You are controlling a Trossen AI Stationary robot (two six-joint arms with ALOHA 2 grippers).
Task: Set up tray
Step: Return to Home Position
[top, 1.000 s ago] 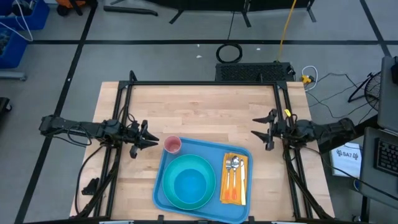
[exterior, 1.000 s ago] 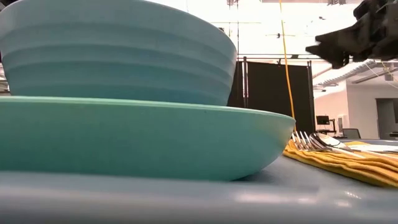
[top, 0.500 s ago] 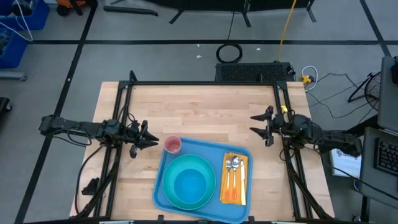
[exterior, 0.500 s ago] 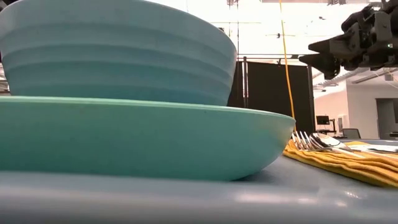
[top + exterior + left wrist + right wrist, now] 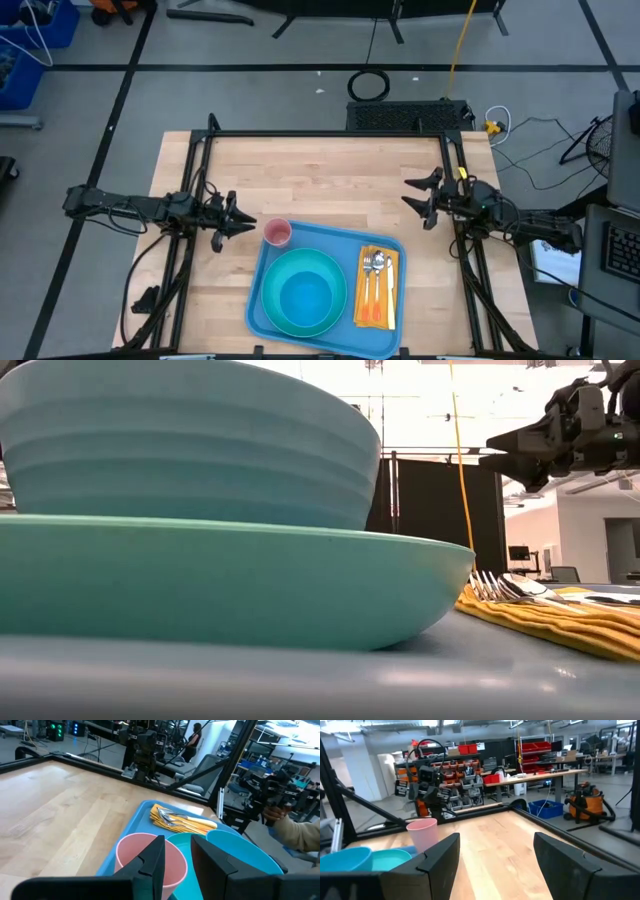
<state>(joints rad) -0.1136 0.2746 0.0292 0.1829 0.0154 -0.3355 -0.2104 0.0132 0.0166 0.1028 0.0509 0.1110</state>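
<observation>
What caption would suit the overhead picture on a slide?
Tray set with bowl, cup and cutlery on a napkin; left gripper and right gripper hover clear at either side.

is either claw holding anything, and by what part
Nothing is held: the left claw and the right claw are both empty, clear of the tray.

table (image 5: pixel 320 170): pale wood, matt, grain showing | tray (image 5: pixel 340 240): blue plastic, smooth — faint sheen | bowl (image 5: pixel 190 450): teal plastic, ribbed wall | napkin (image 5: pixel 560 622) at tray's 3 o'clock: yellow cloth, creased | cup (image 5: pixel 277 234) at 10 o'clock corner: pink plastic, matt | cutlery heads (image 5: pixel 500 588): shiny metal
</observation>
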